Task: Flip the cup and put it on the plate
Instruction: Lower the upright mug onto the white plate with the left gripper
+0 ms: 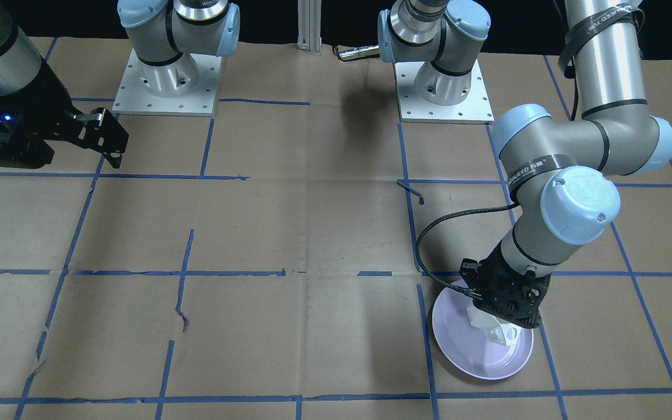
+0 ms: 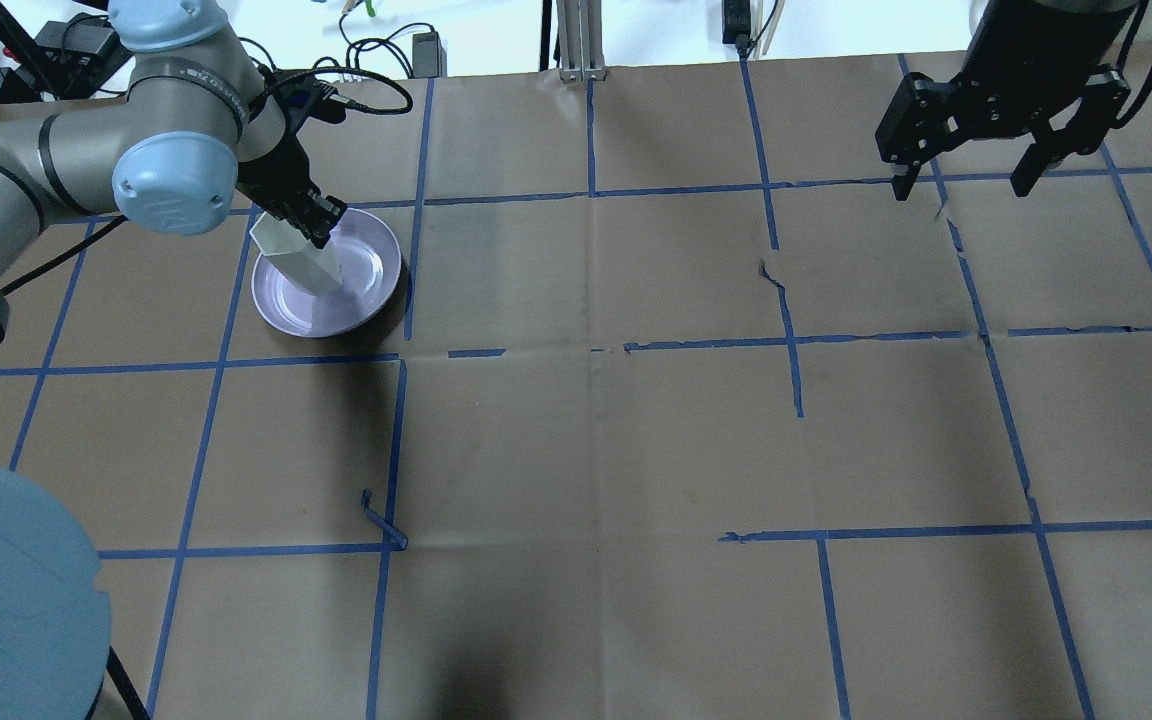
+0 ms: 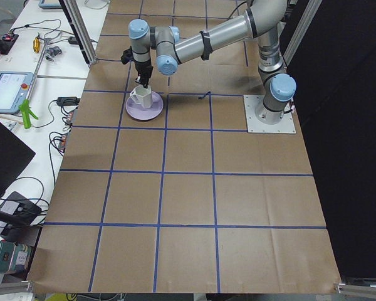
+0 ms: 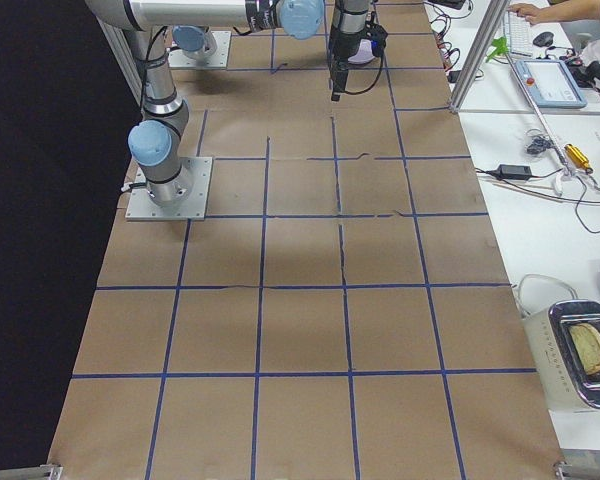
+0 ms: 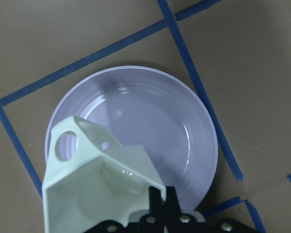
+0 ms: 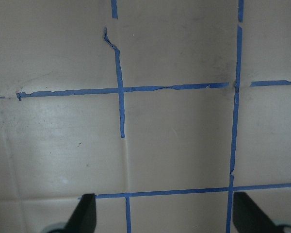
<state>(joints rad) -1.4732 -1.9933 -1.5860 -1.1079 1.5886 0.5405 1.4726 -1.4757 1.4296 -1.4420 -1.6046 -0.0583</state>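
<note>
- Closest to my left wrist cam is the cup, mouth open toward the lens. It's pinched by its wall in the left hand, which is clamped right down on that thin wall.
- Cup hangs tilted over the plate with its narrow base pointing down at it. It sits toward one side of the plate rather than the middle.
- Can't tell from any view whether the base is touching the plate or just above it.
- Right hand is parked well away on the other side of the worktop, spread wide, holding nothing.
- My read: the flip is basically done and we're at the set-down.
- Biggest worry is letting go while it's leaning. That base is small, so a tilted release probably tips it onto its side.
- Off-centre is the other one. If the base lands on the raised rim instead of the flat part, it could rock or slide off onto the worktop.
- Plate looks glossy, so pressing down at an angle could skid the cup or shove the plate along.
- With a wall pinch like this, pulling out before opening up enough could also drag the cup over.
</note>
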